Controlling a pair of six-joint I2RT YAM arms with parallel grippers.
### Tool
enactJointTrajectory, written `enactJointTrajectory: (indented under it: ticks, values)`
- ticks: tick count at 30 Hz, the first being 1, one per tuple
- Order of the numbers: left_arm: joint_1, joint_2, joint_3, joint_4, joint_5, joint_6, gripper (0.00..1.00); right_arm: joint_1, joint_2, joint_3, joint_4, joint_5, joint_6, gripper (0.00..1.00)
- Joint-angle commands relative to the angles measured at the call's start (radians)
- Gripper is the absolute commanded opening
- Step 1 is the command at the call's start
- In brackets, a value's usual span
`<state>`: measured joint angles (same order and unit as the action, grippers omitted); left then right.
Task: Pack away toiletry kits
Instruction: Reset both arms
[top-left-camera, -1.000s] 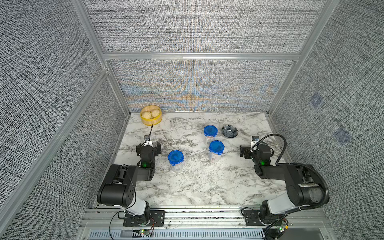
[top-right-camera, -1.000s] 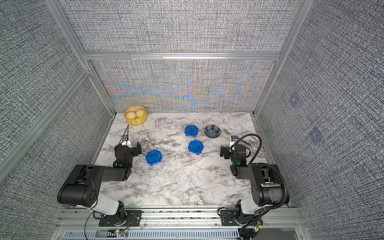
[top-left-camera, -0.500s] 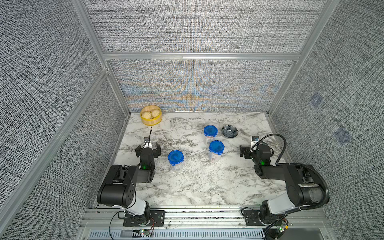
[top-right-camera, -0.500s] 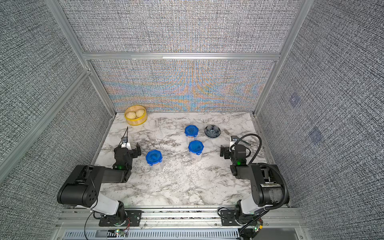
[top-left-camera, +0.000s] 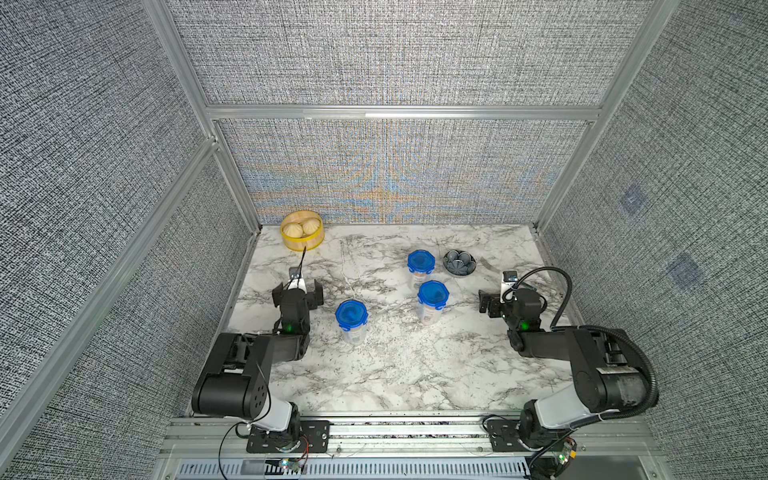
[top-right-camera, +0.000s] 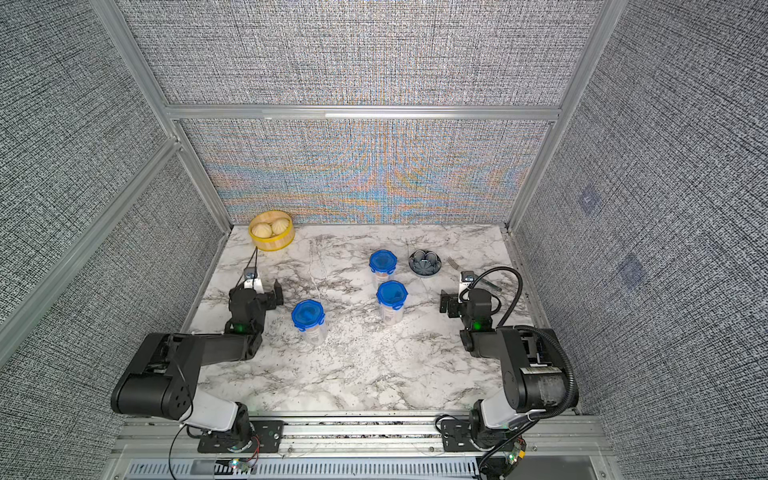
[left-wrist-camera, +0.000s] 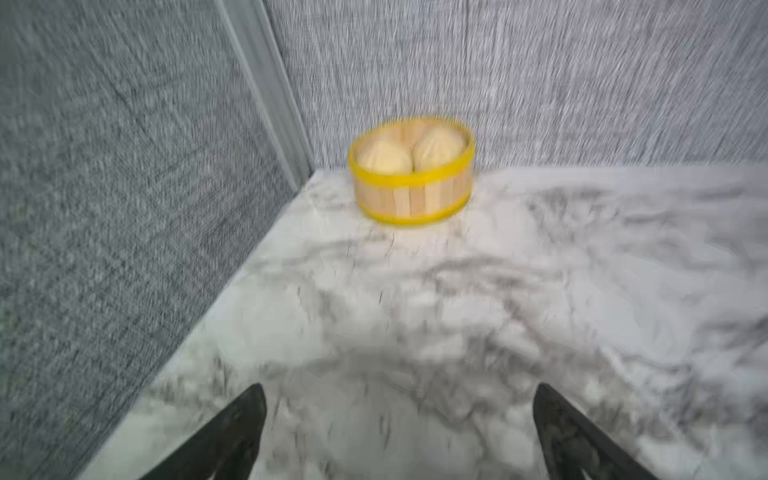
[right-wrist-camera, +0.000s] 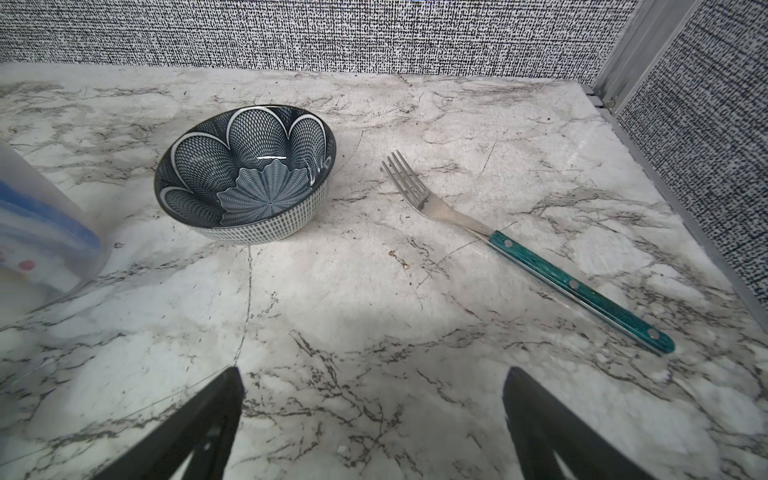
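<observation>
Cups with blue lids clipped on stood upright on the table (top-left-camera: 395, 374), long axes vertical, so the packing looked finished. In a top view the left cup (top-left-camera: 351, 314) stood near the left gripper (top-left-camera: 297, 291), off to its right and slightly nearer the robot's base. The mid cup (top-left-camera: 433, 294) and far cup (top-left-camera: 421, 262) stood off to the left of the right gripper (top-left-camera: 509, 297). Both grippers were spread wide and held nothing. In a top view the left gripper (top-right-camera: 254, 291) pointed toward the basket (top-right-camera: 272, 235) in the back corner, and the right gripper (top-right-camera: 469, 301) toward the ground between bowl (top-right-camera: 424, 262) and fork (top-right-camera: 452, 262); neither faced a cup. The left wrist view, blurred, showed the fingers (left-wrist-camera: 232, 424) apart over bare marble, with the basket (left-wrist-camera: 411, 195) and its two buns (left-wrist-camera: 384, 158) ahead and no cup in sight. The right wrist view showed fingers (right-wrist-camera: 199, 415) apart, the bowl (right-wrist-camera: 249, 178) and fork (right-wrist-camera: 519, 249) ahead, and a cup wall, likely the far cup (right-wrist-camera: 37, 232), at the frame's edge. Any further touch on a lid would probably need each arm to swing inward: the left arm was nearer the left cup, the right arm nearer the other two.
</observation>
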<state>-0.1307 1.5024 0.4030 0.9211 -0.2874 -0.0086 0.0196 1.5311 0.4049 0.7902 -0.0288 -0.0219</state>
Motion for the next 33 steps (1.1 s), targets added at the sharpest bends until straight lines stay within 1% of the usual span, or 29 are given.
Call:
enactJointTrajectory:
  ticks: [1, 2, 3, 4, 7, 13, 14, 16, 17, 18, 19, 20, 21, 22, 23, 25, 26, 28, 29, 30, 32, 33]
  values:
    - [0.006, 0.051, -0.03, 0.042, 0.024, 0.016, 0.99, 0.003, 0.0, 0.005, 0.02, 0.011, -0.004, 0.99]
    - [0.003, 0.055, -0.038, 0.049, 0.02, 0.02, 0.99, 0.003, 0.0, 0.004, 0.02, 0.012, -0.004, 0.99]
    - [0.003, 0.042, -0.013, -0.03, 0.022, 0.002, 1.0, 0.002, 0.0, 0.004, 0.02, 0.011, -0.004, 0.99]
    - [0.004, 0.037, 0.003, -0.063, 0.018, -0.002, 1.0, 0.003, 0.0, 0.005, 0.02, 0.013, -0.005, 0.99]
    - [0.005, 0.044, -0.019, -0.004, 0.023, 0.005, 0.99, 0.001, 0.0, 0.006, 0.019, 0.012, -0.006, 0.99]
    - [0.005, 0.043, -0.028, 0.013, 0.018, 0.007, 0.99, 0.004, 0.0, 0.005, 0.018, 0.016, -0.006, 0.99]
    - [0.004, 0.04, -0.042, 0.044, 0.01, 0.005, 0.99, 0.005, 0.0, 0.005, 0.019, 0.018, -0.007, 0.99]
    - [0.003, 0.032, -0.129, 0.192, 0.048, 0.019, 0.99, 0.007, 0.0, 0.005, 0.018, 0.021, -0.007, 0.99]
    - [0.003, 0.047, -0.145, 0.241, 0.018, 0.01, 0.99, 0.009, 0.0, 0.006, 0.02, 0.025, -0.009, 0.99]
    - [0.005, 0.071, -0.12, 0.23, -0.039, 0.002, 0.99, 0.011, 0.0, 0.005, 0.018, 0.026, -0.009, 0.99]
    - [0.007, 0.06, -0.078, 0.118, -0.052, -0.013, 0.99, 0.01, 0.0, 0.005, 0.019, 0.027, -0.009, 0.99]
    - [0.008, 0.031, -0.004, -0.071, -0.071, -0.036, 0.99, 0.01, -0.001, 0.005, 0.02, 0.027, -0.009, 0.99]
    - [0.01, -0.001, 0.004, -0.123, -0.063, -0.045, 0.99, 0.01, 0.0, 0.005, 0.019, 0.027, -0.009, 0.99]
    - [0.018, -0.005, -0.013, -0.086, -0.056, -0.054, 0.99, 0.01, 0.0, 0.005, 0.02, 0.027, -0.009, 0.99]
    - [0.012, -0.003, -0.054, 0.009, -0.044, -0.036, 0.99, 0.01, -0.002, 0.005, 0.019, 0.027, -0.009, 0.99]
    - [0.009, -0.013, -0.212, 0.284, 0.088, 0.037, 1.0, 0.011, -0.002, 0.005, 0.02, 0.027, -0.009, 0.99]
    - [0.009, 0.0, -0.249, 0.36, 0.112, 0.044, 0.99, 0.012, 0.0, 0.006, 0.018, 0.029, -0.01, 0.99]
    - [0.009, 0.076, -0.202, 0.383, 0.074, 0.032, 0.99, 0.012, 0.0, 0.006, 0.02, 0.029, -0.011, 0.99]
    - [0.009, 0.094, -0.162, 0.341, 0.035, 0.033, 0.99, 0.012, 0.0, 0.005, 0.02, 0.029, -0.011, 0.99]
    - [0.009, 0.054, -0.127, 0.207, 0.025, 0.017, 0.99, 0.011, 0.0, 0.005, 0.02, 0.029, -0.01, 0.99]
    - [0.01, -0.01, 0.023, -0.192, 0.024, 0.001, 0.99, 0.013, 0.0, 0.006, 0.018, 0.032, -0.013, 0.99]
    - [0.016, -0.011, 0.044, -0.208, 0.045, -0.001, 1.0, 0.014, 0.0, 0.005, 0.02, 0.031, -0.012, 0.99]
